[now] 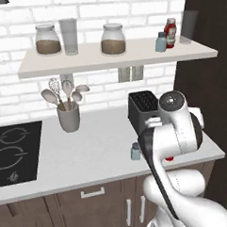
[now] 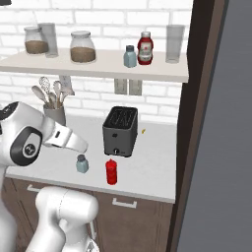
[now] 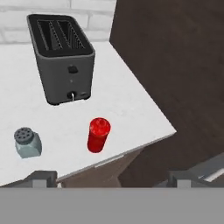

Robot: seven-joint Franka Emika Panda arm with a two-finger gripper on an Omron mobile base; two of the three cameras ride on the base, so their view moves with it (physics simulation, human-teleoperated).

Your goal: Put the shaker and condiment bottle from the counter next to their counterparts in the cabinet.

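The shaker (image 3: 27, 143) (image 2: 82, 164) (image 1: 135, 152) stands near the counter's front edge, pale blue-grey with a grey cap. To its right stands the all-red condiment bottle (image 3: 98, 134) (image 2: 111, 172), upright in front of the toaster; in the left base view my arm covers most of it. Their counterparts sit on the cabinet shelf (image 2: 98, 69) (image 1: 108, 59): a matching shaker (image 2: 130, 56) (image 1: 160, 42) and a labelled red bottle (image 2: 144, 48) (image 1: 170, 33). My gripper (image 3: 113, 178) hovers above the counter's front edge, open, with nothing between its fingers, nearer than both objects.
A dark toaster (image 3: 61, 57) (image 2: 120, 131) stands behind the two objects. A utensil holder (image 1: 68, 115) and a stovetop (image 1: 13, 153) lie to the left. Jars (image 1: 113, 40) and glasses (image 2: 174, 43) share the shelf. A dark brown wall panel (image 3: 175, 65) bounds the counter on the right.
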